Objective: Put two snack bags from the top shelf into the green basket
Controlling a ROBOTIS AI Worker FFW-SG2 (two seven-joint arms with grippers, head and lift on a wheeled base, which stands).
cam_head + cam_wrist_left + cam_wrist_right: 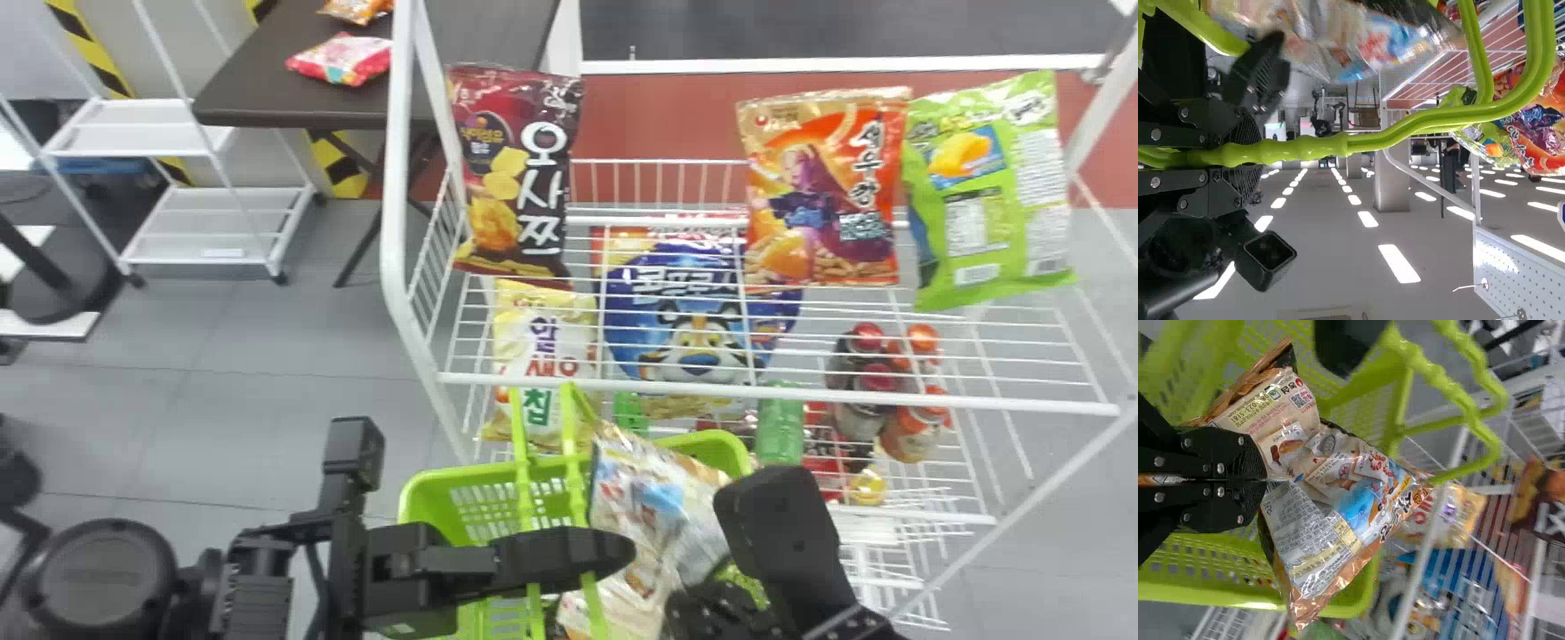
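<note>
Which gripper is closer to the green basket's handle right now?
Left. The left gripper is clamped around the handle; the right gripper is off to the handle's right in the head view, pinching a snack bag.

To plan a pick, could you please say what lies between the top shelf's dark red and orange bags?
In the head view, only bare shelf wire lies between the dark red bag and the orange bag; the blue bag sits below.

Left arm (258,582) matte black, round black joint housing (102,582). Left gripper (597,553): black, tapered. Right gripper (711,612): black links, round silver screws (1221,468), ribbed black pads (1253,461).
</note>
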